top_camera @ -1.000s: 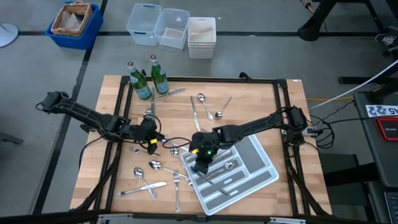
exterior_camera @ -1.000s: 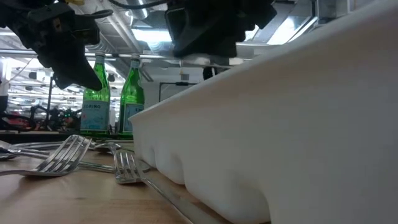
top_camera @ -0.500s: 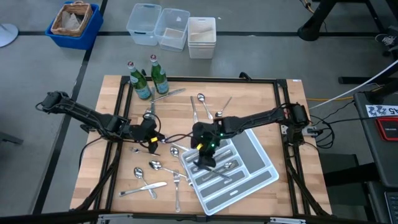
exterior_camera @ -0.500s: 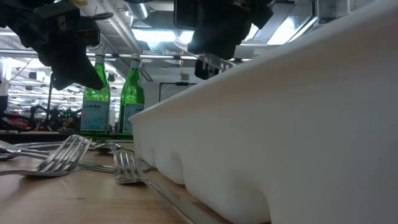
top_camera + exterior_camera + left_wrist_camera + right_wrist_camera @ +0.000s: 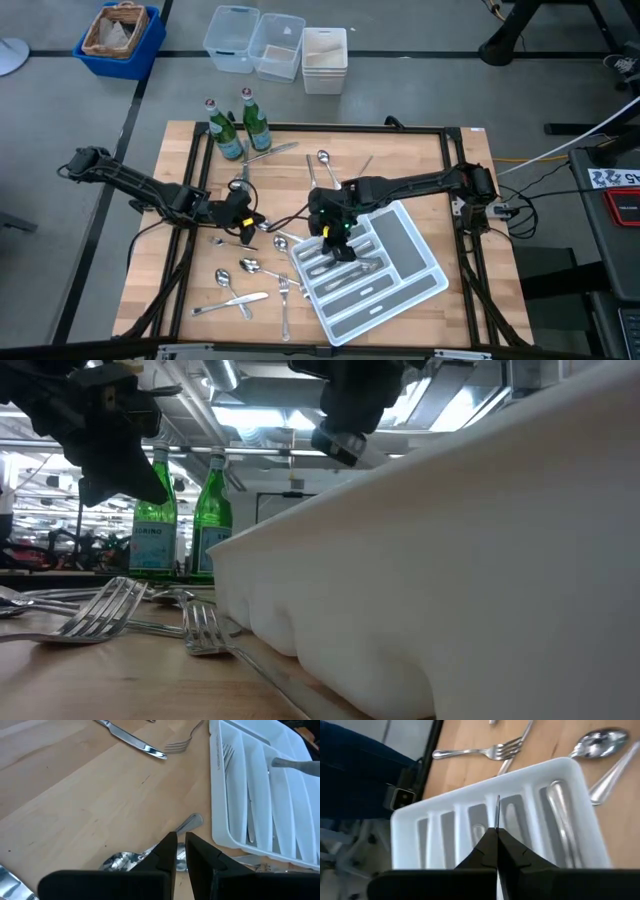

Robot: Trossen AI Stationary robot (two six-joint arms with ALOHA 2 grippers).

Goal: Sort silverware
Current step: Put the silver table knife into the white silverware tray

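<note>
The white divided tray (image 5: 400,245) lies at the table's near right, with several silver pieces in its compartments (image 5: 352,270). More forks, spoons and knives lie loose on the wood, such as a spoon (image 5: 250,266), a knife (image 5: 232,303) and a spoon (image 5: 323,160). My right gripper (image 5: 339,248) hangs over the tray's left end (image 5: 445,820), shut on a thin silver piece (image 5: 497,812). My left gripper (image 5: 248,224) hovers left of the tray, its fingers (image 5: 181,851) shut and empty above a spoon (image 5: 125,862) lying flat on the wood. My right gripper pinches a thin silver piece (image 5: 497,817) between its two fingers. The piece shows edge-on and sticks out past the fingertips, along them. The fingers point down at the tray, and the piece is lifted clear of it (image 5: 336,446). Which kind of piece it is I cannot tell.
Two green glass bottles (image 5: 225,132) (image 5: 255,125) stand at the table's far left. Clear bins (image 5: 275,45) and a blue basket (image 5: 120,35) stand on the floor beyond the far edge. A black frame (image 5: 452,170) borders the tabletop. Loose silver pieces lie between the tray and the far edge.
My right gripper has gone from over the tray's near-left compartments toward the table's far edge and a little right, rising above the tray's rim with the thin piece.
</note>
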